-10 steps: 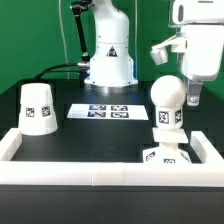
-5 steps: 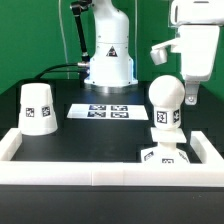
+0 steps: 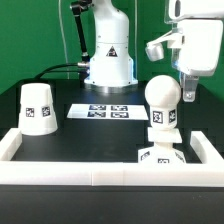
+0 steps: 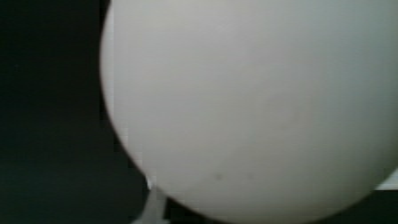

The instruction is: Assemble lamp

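**LAMP ASSEMBLY: SEATING THE BULB IN THE BASE**

**Exterior view.** The bulb (image 3: 164, 100) stands at 3 o'clock in the picture. It is directly over the flat base (image 3: 161, 154), which lies on the tabletop (image 3: 100, 135) at about 4 o'clock. The stem rests on the base. The long axis of the bulb runs near vertical, from 12 to 6 o'clock, with the round head at 12 and the tagged stem at 6. The end effector (image 3: 184, 88) sits at the head. One finger shows on the 3 o'clock side; the other is hidden, so whether the fingers are shut or stand spread cannot be told, but they do not hold the bulb. The shade (image 3: 37, 108) stands well apart at 9 o'clock, wide end down. The marker board (image 3: 108, 111) lies between shade and bulb.

**Wrist view.** The bulb (image 4: 249, 110) fills nearly the whole picture. One finger is visible at the bottom left.

**Procedure (judgement).** The step in hand appears to be joining the bulb to the base.
1. Keep the axis plumb over the centre of the base.
2. Turn about that axis only.
3. Avoid side load, which could tip the bulb or slide the base.
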`<state>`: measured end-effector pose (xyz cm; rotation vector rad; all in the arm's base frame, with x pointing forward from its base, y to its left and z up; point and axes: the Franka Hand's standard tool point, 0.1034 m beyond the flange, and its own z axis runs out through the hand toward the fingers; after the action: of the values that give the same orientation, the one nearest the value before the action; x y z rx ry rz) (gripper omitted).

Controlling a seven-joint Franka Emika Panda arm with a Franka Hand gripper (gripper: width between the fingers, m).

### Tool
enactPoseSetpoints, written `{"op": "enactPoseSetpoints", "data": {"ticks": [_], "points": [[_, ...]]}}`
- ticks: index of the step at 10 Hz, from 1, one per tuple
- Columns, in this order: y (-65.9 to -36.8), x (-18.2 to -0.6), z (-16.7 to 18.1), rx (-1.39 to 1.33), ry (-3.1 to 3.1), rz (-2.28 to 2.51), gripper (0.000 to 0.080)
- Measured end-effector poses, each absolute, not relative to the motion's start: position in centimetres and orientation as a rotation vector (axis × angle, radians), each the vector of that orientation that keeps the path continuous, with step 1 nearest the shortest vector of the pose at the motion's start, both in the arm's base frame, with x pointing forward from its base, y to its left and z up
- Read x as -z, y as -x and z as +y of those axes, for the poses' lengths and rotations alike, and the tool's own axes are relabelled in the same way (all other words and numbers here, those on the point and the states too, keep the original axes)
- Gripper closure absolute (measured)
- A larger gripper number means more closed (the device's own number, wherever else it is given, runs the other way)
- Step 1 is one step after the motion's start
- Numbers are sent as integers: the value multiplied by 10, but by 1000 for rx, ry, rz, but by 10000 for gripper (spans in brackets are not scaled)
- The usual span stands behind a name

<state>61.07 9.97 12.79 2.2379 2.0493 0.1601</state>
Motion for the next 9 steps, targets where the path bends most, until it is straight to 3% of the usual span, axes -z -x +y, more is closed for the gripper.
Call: {"op": "enactPoseSetpoints", "data": {"ticks": [1,2,3,4,5,6,9], "points": [[-612,-129,97,-162,-2241,2043,470],[-613,-130,95,-163,-2249,2032,470],[-612,-129,95,-162,-2249,2033,291],[-612,-128,95,-161,-2250,2033,291],[-612,-128,95,-160,-2251,2033,143],[-611,-127,95,-159,-2251,2033,107],[-607,-127,85,-151,-2255,2030,101]]}}
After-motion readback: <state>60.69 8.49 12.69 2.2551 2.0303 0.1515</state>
